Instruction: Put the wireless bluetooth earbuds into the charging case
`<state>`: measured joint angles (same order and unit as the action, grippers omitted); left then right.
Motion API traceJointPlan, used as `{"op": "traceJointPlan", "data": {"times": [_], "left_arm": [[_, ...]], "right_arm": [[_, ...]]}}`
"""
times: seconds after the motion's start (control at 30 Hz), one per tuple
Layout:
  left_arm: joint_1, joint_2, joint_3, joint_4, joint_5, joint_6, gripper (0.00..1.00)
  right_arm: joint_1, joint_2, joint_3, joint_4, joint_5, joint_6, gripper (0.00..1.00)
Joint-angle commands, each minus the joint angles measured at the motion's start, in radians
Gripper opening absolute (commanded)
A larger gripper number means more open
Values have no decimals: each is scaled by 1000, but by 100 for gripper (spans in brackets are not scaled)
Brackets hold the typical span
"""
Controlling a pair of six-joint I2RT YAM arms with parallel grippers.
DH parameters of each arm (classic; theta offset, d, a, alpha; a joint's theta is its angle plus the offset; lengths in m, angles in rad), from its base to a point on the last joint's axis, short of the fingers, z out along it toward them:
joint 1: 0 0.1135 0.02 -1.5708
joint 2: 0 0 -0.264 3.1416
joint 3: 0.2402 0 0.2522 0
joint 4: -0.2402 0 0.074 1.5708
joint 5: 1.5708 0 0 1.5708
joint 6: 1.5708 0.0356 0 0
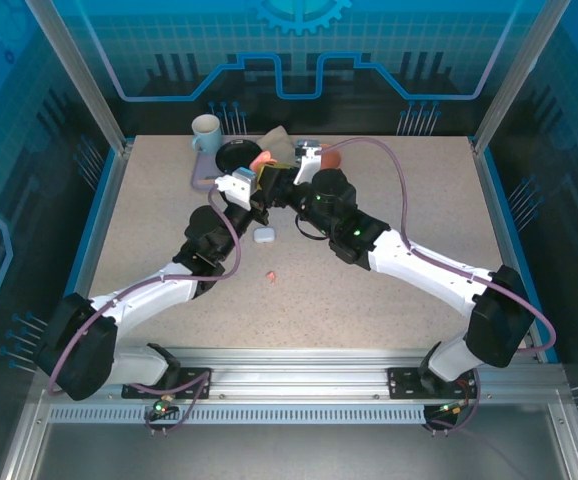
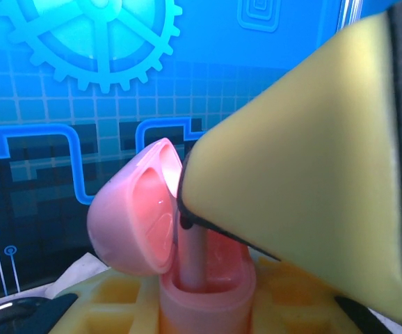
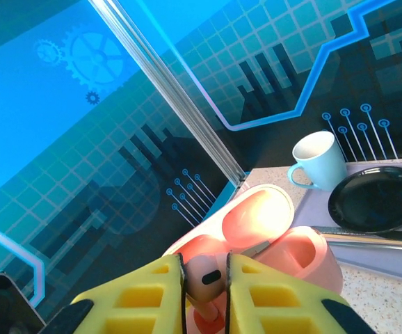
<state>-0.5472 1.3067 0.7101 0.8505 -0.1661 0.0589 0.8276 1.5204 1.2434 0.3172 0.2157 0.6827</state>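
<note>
My left gripper is shut on the base of an open salmon-pink charging case, held upright, its lid tipped back to the left. My right gripper is shut on a salmon-pink earbud. It holds the earbud over the case, and the earbud's stem reaches down into the case's left well. In the top view both grippers meet above the far middle of the table, left gripper and right gripper. A second pink earbud lies loose on the table.
A small white closed case sits on the table in front of the grippers. Behind them, a purple mat carries a pale blue mug and a black plate. Blue walls and metal posts close in the table.
</note>
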Motion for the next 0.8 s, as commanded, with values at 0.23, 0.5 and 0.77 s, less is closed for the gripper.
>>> {"op": "traceJointPlan", "data": {"times": [0.23, 0.5, 0.77], "left_arm": [[-10, -17, 51, 43, 15, -4, 0], [-10, -15, 54, 42, 15, -7, 0], [-9, -15, 51, 41, 16, -14, 0]], "right_arm": [[-15, 1, 37, -147, -52, -21, 25], [-21, 3, 45, -157, -43, -10, 30], [-38, 4, 56, -166, -26, 13, 33]]}}
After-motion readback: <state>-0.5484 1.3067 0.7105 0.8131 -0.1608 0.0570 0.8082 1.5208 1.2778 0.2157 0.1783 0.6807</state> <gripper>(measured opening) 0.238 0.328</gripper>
